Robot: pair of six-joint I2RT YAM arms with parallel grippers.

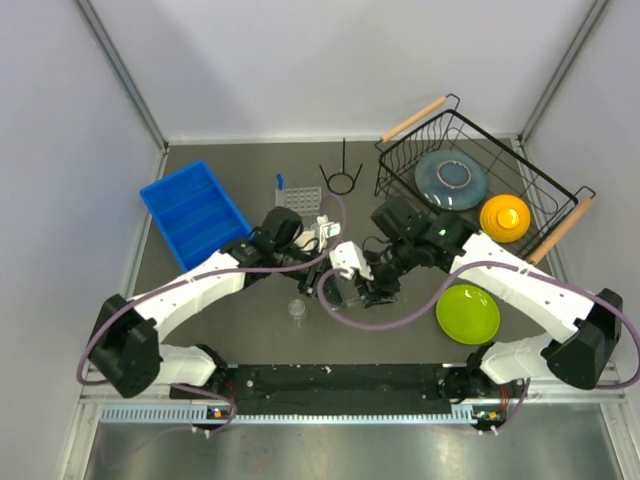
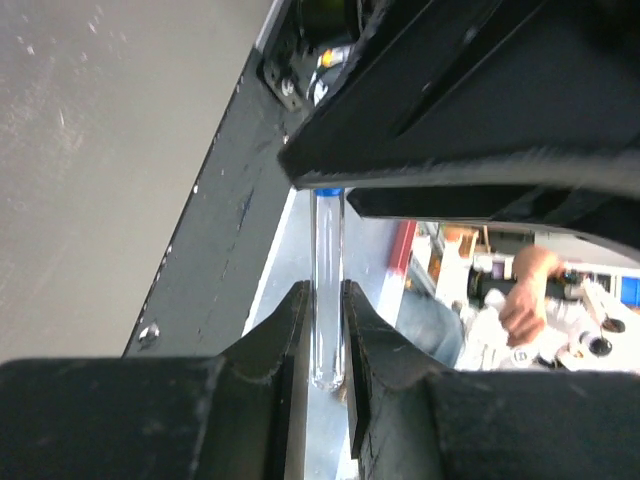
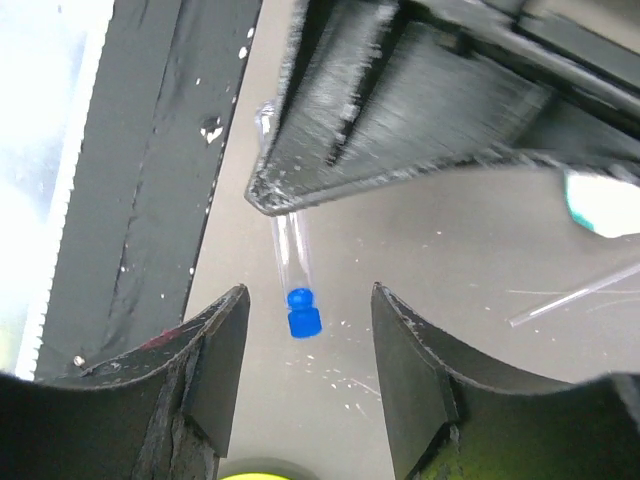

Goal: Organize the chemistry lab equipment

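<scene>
- Left gripper (image 2: 327,345), nearly closed, pinching a clear blue-capped tube (image 2: 327,250) near its rounded end, lower centre of the left wrist view.
- Right gripper (image 3: 310,300), jaws well apart on either side of the tube's cap, touching nothing.
- Clear grid rack (image 1: 298,196), upper centre of the overhead view; second blue cap (image 1: 280,182) at its upper-left corner.
- Small clear cup (image 1: 297,309) loose at lower centre.
- Judged early: held tube not yet racked.
</scene>
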